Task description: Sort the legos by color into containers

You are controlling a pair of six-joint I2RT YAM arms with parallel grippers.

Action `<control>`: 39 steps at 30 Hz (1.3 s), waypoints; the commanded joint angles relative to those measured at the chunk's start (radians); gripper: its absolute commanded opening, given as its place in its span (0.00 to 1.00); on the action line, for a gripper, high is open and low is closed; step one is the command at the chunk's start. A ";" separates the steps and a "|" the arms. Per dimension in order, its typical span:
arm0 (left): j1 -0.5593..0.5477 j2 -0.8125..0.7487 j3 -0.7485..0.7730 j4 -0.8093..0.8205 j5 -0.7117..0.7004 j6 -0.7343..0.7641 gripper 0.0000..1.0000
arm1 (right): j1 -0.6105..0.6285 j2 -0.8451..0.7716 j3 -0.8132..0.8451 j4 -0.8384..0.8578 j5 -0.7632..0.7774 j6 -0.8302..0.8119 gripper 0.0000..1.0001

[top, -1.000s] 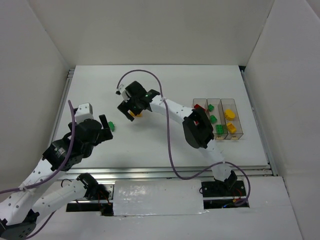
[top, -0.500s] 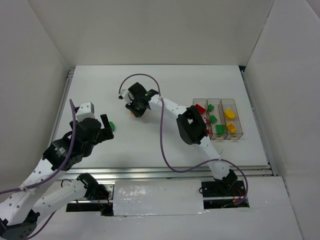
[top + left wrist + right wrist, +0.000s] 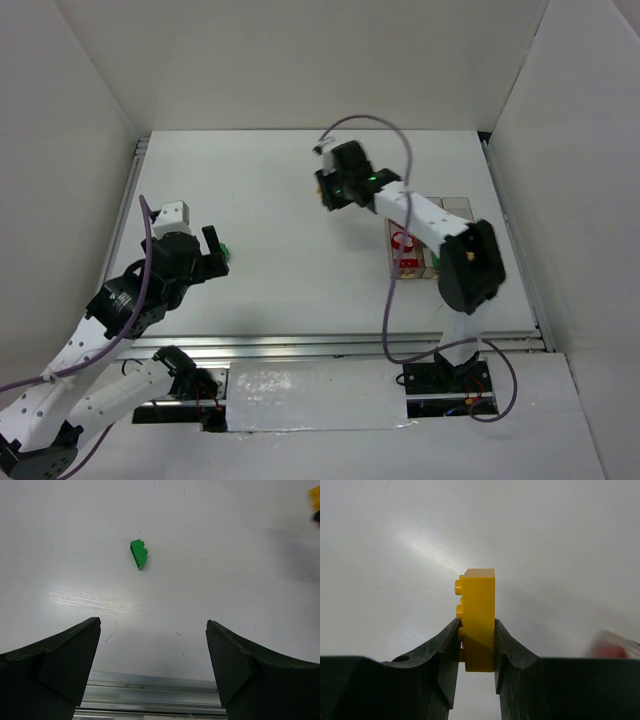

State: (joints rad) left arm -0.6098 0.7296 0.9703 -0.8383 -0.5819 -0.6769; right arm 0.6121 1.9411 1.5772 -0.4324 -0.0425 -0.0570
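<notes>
Lying loose at left: green sloped brick (image 3: 139, 553). Pinched on edge in right gripper (image 3: 476, 625), far centre: yellow brick (image 3: 479, 595), studs leftward. At right: clear containers (image 3: 460, 207), mostly hidden.

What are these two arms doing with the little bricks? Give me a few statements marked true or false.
The right gripper clamps a yellow brick. True.
The left gripper holds the green brick. False: it is open and empty.
The green brick lies on the table ahead of the left gripper. True.
The yellow brick lies in a bin. False: it is pinched between the right gripper's fingers.
</notes>
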 commanded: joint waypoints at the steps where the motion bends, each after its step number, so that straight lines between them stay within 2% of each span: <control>1: 0.010 -0.013 -0.005 0.042 0.025 0.034 1.00 | -0.193 -0.260 -0.115 0.089 0.070 0.161 0.00; 5: 0.012 -0.054 -0.016 0.059 0.054 0.045 0.99 | -0.406 -0.355 -0.258 0.041 0.119 0.259 0.00; 6: 0.012 -0.059 -0.018 0.062 0.057 0.051 1.00 | -0.496 -0.357 -0.270 0.017 0.159 0.282 0.00; 9: 0.010 -0.070 -0.021 0.070 0.070 0.054 1.00 | -0.604 -0.300 -0.263 -0.067 0.272 0.432 0.00; 10: 0.008 -0.070 -0.019 0.067 0.067 0.053 0.99 | -0.682 -0.285 -0.253 -0.092 0.260 0.469 0.00; 12: 0.005 -0.067 -0.018 0.062 0.068 0.051 1.00 | -0.744 -0.265 -0.273 -0.080 0.175 0.502 0.00; 23: -0.045 -0.108 -0.018 0.045 0.030 0.027 1.00 | -0.773 -0.211 -0.264 -0.120 0.283 0.536 0.00; 26: -0.048 -0.107 -0.018 0.044 0.030 0.027 1.00 | -0.778 -0.194 -0.256 -0.134 0.308 0.546 0.07; 27: -0.048 -0.104 -0.018 0.044 0.030 0.027 0.99 | -0.779 -0.191 -0.253 -0.138 0.314 0.554 0.15; 31: -0.053 -0.098 -0.016 0.042 0.030 0.027 1.00 | -0.781 -0.198 -0.258 -0.134 0.319 0.562 0.28; 32: -0.053 -0.096 -0.016 0.042 0.028 0.027 1.00 | -0.781 -0.202 -0.261 -0.131 0.302 0.562 0.39; 34: -0.053 -0.096 -0.016 0.041 0.025 0.023 1.00 | -0.781 -0.217 -0.264 -0.128 0.291 0.563 0.52; 35: -0.053 -0.096 -0.016 0.041 0.024 0.023 1.00 | -0.782 -0.223 -0.264 -0.128 0.286 0.568 0.63; 36: -0.053 -0.096 -0.016 0.039 0.022 0.022 0.99 | -0.781 -0.232 -0.269 -0.128 0.282 0.568 0.96; 37: -0.053 -0.096 -0.016 0.038 0.019 0.017 0.99 | -0.781 -0.257 -0.272 -0.123 0.276 0.568 1.00; 39: -0.053 -0.090 -0.013 0.028 0.005 0.007 1.00 | -0.779 -0.312 -0.284 -0.108 0.267 0.574 1.00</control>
State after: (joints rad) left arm -0.6579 0.6331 0.9489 -0.8165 -0.5484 -0.6590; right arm -0.1642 1.7351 1.2842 -0.5545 0.2287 0.5011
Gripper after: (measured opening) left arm 0.995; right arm 0.991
